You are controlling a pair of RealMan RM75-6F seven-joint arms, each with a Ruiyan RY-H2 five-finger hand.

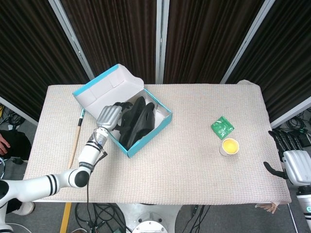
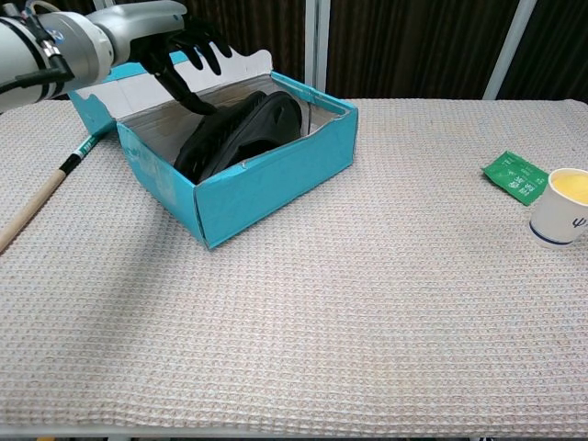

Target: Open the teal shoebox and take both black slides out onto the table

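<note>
The teal shoebox [image 1: 163, 122] [image 2: 276, 184] stands open at the table's left, its lid [image 1: 104, 87] [image 2: 138, 87] folded back. Two black slides [image 1: 137, 121] [image 2: 239, 133] lie side by side inside it. My left hand [image 1: 110, 116] [image 2: 175, 50] hovers over the box's left part, fingers spread and holding nothing, with fingertips close to the nearer slide. My right hand [image 1: 291, 162] rests open off the table's right edge, seen only in the head view.
A thin wooden stick with a teal tip [image 1: 75, 143] [image 2: 46, 193] lies left of the box. A green packet [image 1: 222, 127] [image 2: 517, 175] and a paper cup of yellow liquid [image 1: 230, 146] [image 2: 565, 207] sit at the right.
</note>
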